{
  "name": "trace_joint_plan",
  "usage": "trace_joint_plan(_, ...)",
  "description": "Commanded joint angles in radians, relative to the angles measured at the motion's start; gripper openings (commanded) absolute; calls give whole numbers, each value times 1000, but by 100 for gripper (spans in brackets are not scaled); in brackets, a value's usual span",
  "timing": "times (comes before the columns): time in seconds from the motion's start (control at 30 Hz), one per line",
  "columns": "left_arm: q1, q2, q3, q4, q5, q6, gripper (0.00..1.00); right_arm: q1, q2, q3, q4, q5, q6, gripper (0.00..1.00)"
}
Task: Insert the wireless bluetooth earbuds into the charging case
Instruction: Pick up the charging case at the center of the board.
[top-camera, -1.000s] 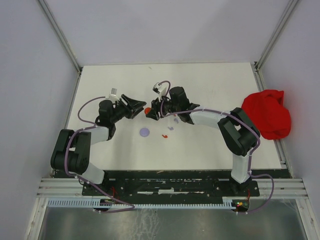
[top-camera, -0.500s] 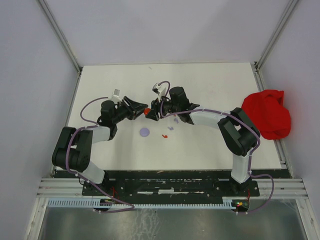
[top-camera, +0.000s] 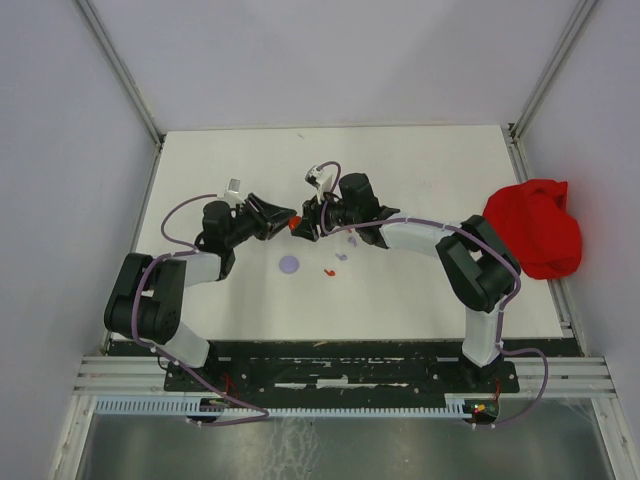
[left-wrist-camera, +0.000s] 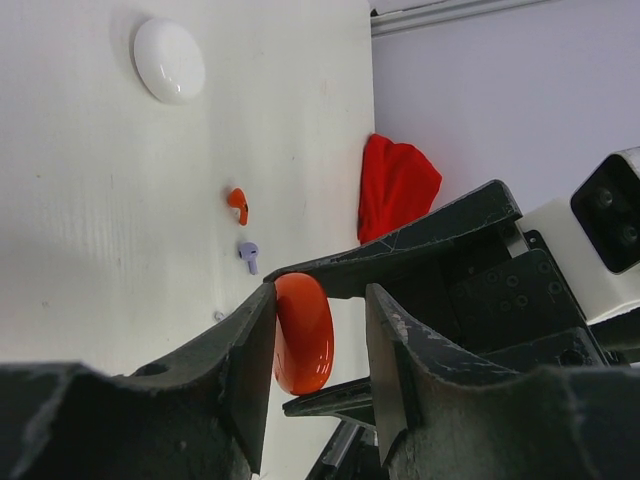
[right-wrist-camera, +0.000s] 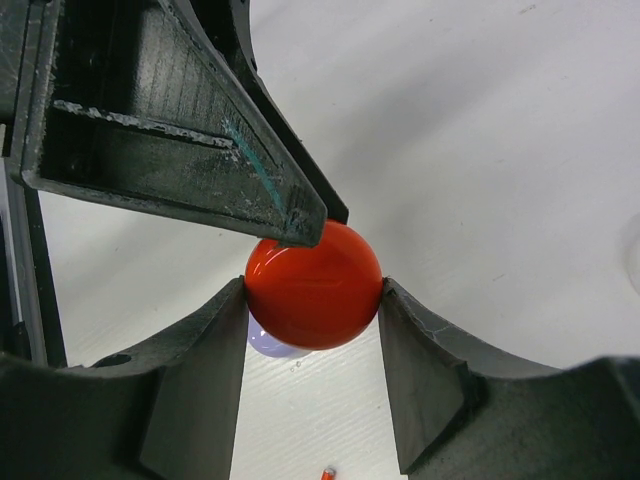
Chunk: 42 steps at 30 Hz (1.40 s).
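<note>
My right gripper (right-wrist-camera: 313, 292) is shut on a round red charging case (right-wrist-camera: 314, 285), held on edge above the table. Around that same case (left-wrist-camera: 303, 335) stands my left gripper (left-wrist-camera: 320, 293): one finger touches its face, and a gap shows at the other finger. In the top view the two grippers meet at the case (top-camera: 293, 223) mid-table. A red earbud (left-wrist-camera: 238, 204) and a purple earbud (left-wrist-camera: 248, 255) lie loose on the table below; in the top view they are the red earbud (top-camera: 327, 271) and the purple earbud (top-camera: 341, 256).
A purple round case (top-camera: 290, 264) lies flat on the table, partly under the red one in the right wrist view. A white round case (left-wrist-camera: 169, 60) lies farther off. A crumpled red cloth (top-camera: 535, 228) sits at the table's right edge.
My left gripper has barely moved at the red case and its jaws have narrowed around it. The right arm has held still with the case.
</note>
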Motion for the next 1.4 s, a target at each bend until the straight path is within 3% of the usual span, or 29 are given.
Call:
trace_joint_plan(0.0,-29,0,26,16,59,35,46,-3,-55,15,65,-8,5,44)
trace_joint_plan(0.47,-31,1,16,5,53,48,39,-4,-56,12,70,-12,7,44)
trace_joint_plan(1.37,-30,-6,21,-10,35,46,43,-17,-79,-29,73,-11,3,43)
